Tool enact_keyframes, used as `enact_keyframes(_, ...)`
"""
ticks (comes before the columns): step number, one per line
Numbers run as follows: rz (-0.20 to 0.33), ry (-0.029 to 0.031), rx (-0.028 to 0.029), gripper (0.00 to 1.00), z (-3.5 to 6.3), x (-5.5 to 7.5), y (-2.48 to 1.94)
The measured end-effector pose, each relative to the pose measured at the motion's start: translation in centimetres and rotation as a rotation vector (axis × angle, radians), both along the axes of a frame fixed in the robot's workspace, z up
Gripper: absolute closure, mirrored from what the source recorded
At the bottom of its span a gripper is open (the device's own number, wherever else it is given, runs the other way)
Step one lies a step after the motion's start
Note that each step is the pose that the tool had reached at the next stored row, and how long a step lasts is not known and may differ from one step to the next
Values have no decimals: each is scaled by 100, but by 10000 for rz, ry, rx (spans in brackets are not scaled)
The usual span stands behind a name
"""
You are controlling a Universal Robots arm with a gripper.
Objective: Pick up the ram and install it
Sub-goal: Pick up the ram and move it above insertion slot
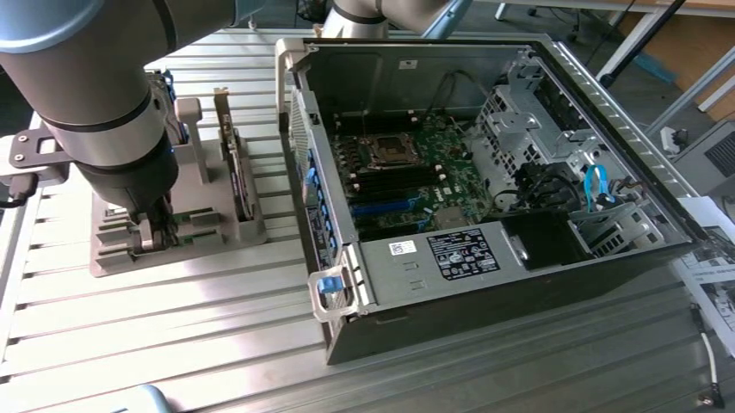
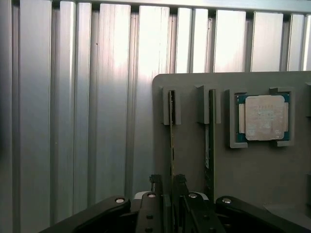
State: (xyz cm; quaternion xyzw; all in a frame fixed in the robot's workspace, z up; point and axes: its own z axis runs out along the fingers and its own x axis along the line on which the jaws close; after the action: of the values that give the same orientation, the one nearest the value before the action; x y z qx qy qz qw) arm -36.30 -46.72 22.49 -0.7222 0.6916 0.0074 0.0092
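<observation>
A ribbed aluminium table [image 1: 172,344] is carrying everything here, its long grooved slats catching the light. A flat grey holder block [image 1: 206,245] is sitting directly on it toward the exterior view's left. Just beside that, an open computer case [image 1: 517,301] is lying on its side, taking up the middle. At the exterior view's right edge, printed papers [image 1: 707,275] are lying flat, with a thin cable [image 1: 712,353] trailing near them.

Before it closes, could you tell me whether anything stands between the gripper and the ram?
Nothing visible does: the open gripper straddles the ram, which stands on edge in its grey holder.
</observation>
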Motion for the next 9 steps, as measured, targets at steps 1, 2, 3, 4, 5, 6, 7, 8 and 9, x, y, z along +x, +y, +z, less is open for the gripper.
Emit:
enact_keyframes(1,0,0,0,76,0,0,0)
enact_keyframes(2,0,-1,1,76,-1,0,1)
enact_keyframes(3,0,-3,3,76,-2,0,4)
enact_keyframes(4,-1,-3,3,76,-2,0,7)
enact_keyframes(5,-1,0,0,76,0,0,10)
enact_keyframes(6,-1,0,1,76,0,0,18)
enact_keyframes(7,0,0,1,76,-1,0,23)
enact_keyframes(8,0,0,1,76,-1,0,25)
enact_keyframes(9,1,0,0,76,0,0,25)
